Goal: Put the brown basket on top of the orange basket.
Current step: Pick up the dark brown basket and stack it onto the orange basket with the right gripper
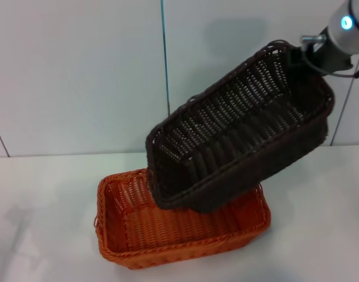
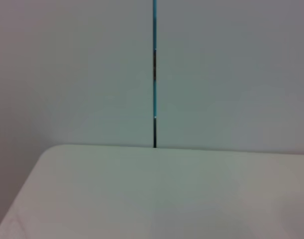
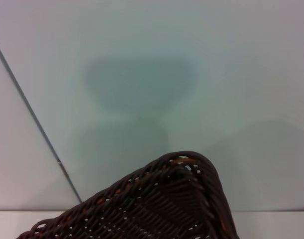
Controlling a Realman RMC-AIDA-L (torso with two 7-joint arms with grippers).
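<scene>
Brown basket (image 1: 238,135) hanging tilted over the orange basket (image 1: 179,226).
Right claw (image 1: 297,56) is gripping its raised rim; low end is dipping into the orange one.

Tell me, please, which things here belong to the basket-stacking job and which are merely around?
Job:
- dark brown rectangular woven wicker basket, lifted and tilted
- bright orange rectangular woven wicker basket, on the table below it
- right gripper, at the brown basket's upper rim

Around:
- white table
- pale panelled wall

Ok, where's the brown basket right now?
In the head view the brown basket hangs tilted from the right gripper at its upper rim, its low end over the orange basket.
</scene>
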